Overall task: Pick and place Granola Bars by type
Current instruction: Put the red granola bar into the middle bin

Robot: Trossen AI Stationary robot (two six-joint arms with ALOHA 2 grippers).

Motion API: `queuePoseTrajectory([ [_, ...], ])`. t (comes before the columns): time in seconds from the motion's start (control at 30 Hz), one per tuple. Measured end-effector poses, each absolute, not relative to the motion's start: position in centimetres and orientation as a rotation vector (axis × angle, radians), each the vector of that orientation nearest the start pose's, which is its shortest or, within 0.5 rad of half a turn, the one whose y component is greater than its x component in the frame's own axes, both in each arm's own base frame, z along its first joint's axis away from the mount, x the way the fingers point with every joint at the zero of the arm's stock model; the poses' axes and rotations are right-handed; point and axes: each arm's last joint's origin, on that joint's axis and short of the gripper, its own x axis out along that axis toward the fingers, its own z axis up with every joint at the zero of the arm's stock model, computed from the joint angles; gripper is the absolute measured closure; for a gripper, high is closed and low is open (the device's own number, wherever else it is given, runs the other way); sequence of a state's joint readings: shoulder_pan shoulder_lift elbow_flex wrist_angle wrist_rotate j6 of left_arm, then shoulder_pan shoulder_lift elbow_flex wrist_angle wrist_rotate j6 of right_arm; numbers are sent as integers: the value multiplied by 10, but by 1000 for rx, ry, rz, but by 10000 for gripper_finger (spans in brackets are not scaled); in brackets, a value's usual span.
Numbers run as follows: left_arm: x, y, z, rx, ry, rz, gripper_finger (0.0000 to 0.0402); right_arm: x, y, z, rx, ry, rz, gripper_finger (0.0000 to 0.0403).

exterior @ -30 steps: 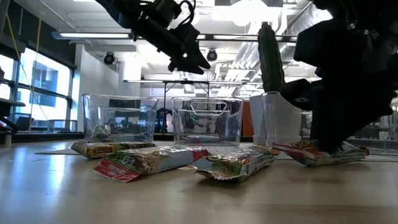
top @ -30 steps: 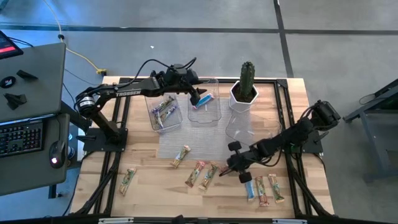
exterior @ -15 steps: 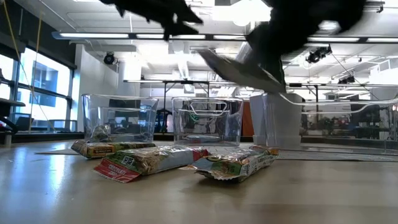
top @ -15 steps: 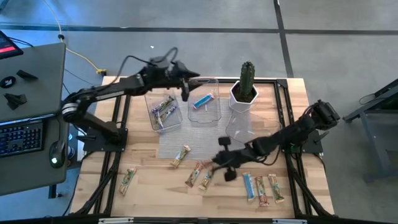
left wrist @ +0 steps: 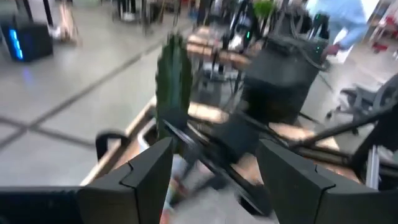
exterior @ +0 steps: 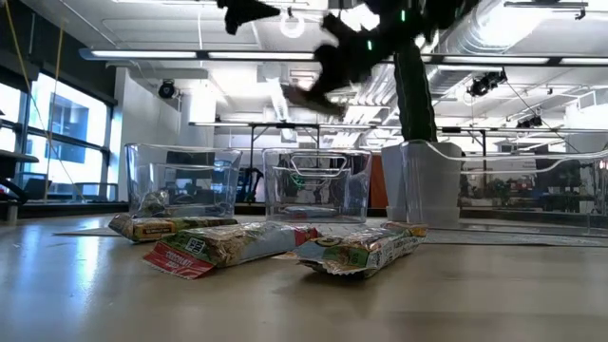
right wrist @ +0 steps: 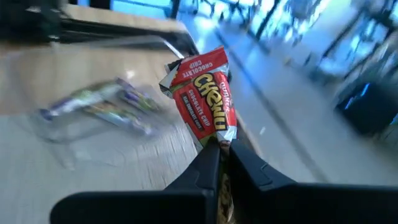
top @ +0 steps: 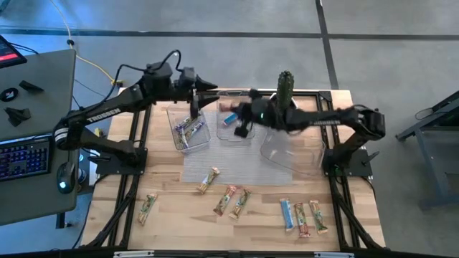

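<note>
Right gripper [right wrist: 219, 148] is high over the middle bin [top: 237, 129], fingers closed on one end of a red bar [right wrist: 205, 96]. In the right wrist view the bar's long axis runs straight out from the fingertips, free end away from the gripper, "Chewy" lettering facing the camera.

Left gripper [top: 195, 97] hangs over the left bin [top: 188, 131], fingers spread wide, holding nothing.

Left bin: several purple-wrapped bars [top: 186, 129]. Middle bin: one blue bar [top: 231, 118], lying diagonally.

Loose bars on the counter [top: 172, 208]:
- one green-tan bar [top: 147, 208] at the near left, long axis roughly toward the bins
- one bar [top: 209, 180] in front of the bins, diagonal
- a pair [top: 234, 202] side by side, both diagonal
- three [top: 303, 217] at the near right, roughly parallel, long axes pointing near to far

Counter is pale wood in a black frame. A cactus [top: 285, 87] in a white pot stands at the far side, a third clear bin [top: 290, 147] beside it. Grey floor all round; a desk with keyboard [top: 25, 159] on the left. The low view shows a bright workshop with ceiling lights and windows.
</note>
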State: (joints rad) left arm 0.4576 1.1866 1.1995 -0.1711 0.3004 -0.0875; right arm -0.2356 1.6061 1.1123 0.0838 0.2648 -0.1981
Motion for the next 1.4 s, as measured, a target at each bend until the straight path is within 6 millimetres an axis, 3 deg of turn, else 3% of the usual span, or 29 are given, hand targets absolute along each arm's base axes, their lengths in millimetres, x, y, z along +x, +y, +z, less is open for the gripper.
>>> queuePoseTrajectory([
  [0.13,235,106,387,-183,236,170,174,337,-120,228,-138,522,-426,392],
  [0.27,234,106,381,-202,291,173,174,338,-118,204,-231,550,-385,391],
  [0.4,233,105,378,-211,317,173,174,347,-106,201,-358,522,-355,391],
  [0.53,232,105,376,-223,346,175,174,350,-103,202,-415,522,-452,391],
  [0.6,232,105,374,-229,363,175,174,349,-103,202,-403,524,-488,391],
  [0.93,231,104,372,-238,386,178,174,347,-104,195,-324,560,-343,391],
  [1.07,231,104,372,-245,384,180,174,346,-104,190,-204,571,-323,386],
  [1.4,231,104,372,-266,382,184,174,345,-109,185,-162,574,-347,290],
])
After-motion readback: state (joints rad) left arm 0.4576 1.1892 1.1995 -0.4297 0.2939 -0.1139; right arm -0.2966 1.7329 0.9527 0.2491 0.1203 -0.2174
